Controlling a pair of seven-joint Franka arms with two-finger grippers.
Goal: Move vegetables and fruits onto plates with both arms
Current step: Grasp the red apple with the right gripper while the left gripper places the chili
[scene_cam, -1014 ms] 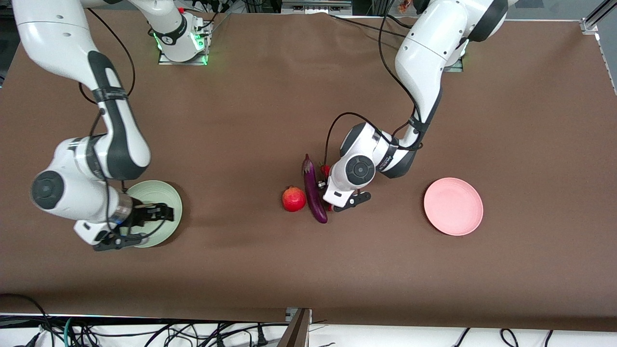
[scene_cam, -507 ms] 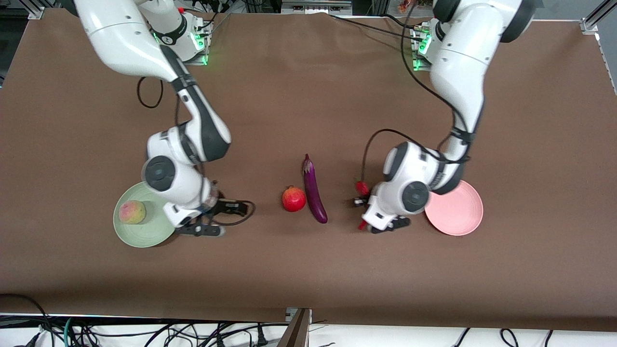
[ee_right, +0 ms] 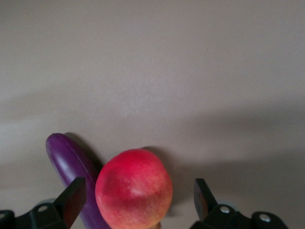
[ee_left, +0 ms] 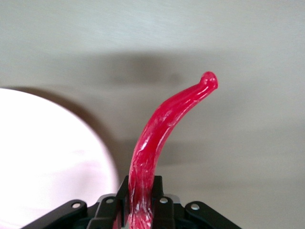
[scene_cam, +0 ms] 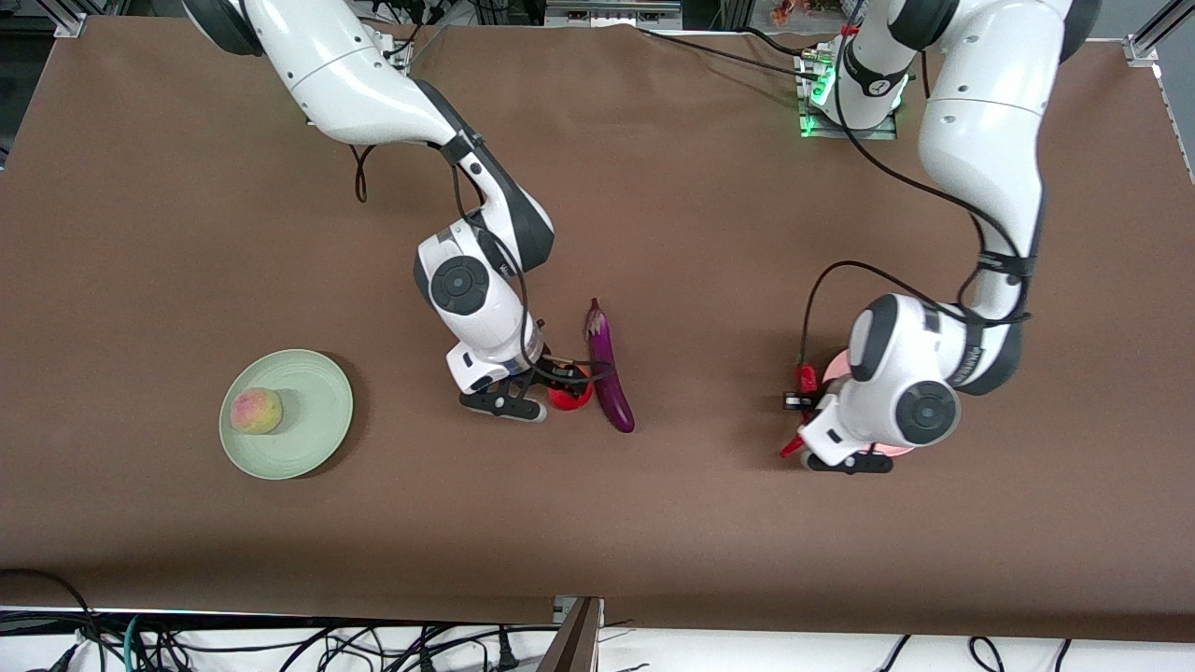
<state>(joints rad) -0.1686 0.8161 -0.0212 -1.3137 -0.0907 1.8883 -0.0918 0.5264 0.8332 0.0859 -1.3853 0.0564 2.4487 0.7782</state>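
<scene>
Near edge first: left gripper (scene_cam: 801,446) has swung from the middle of the table to the pink plate (scene_cam: 834,366), clamped tight on the chili (ee_left: 162,138), which hangs over bare table just beside the rim. So chili is nearly delivered; prob. only a short move over the plate and a release left.

Green plate (scene_cam: 317,420), toward the right arm's end: peach (scene_cam: 257,411) now sits on it w/ no gripper near, so that fruit's done.

Mid-table: right gripper (scene_cam: 551,385) has left the green plate and come in low over the red fruit (ee_right: 133,188), fingers (ee_right: 72,198) spread wide either side, not gripping yet. Eggplant (scene_cam: 609,369) lies just beside the fruit, untouched; looks like the last item.

Hard to see: pink plate mostly hidden under left arm in front view, cut off in wrist view. Chili's middle buried in the gripper. Red fruit half covered by right gripper from the front; can't tell if fingers touch it or the eggplant.
</scene>
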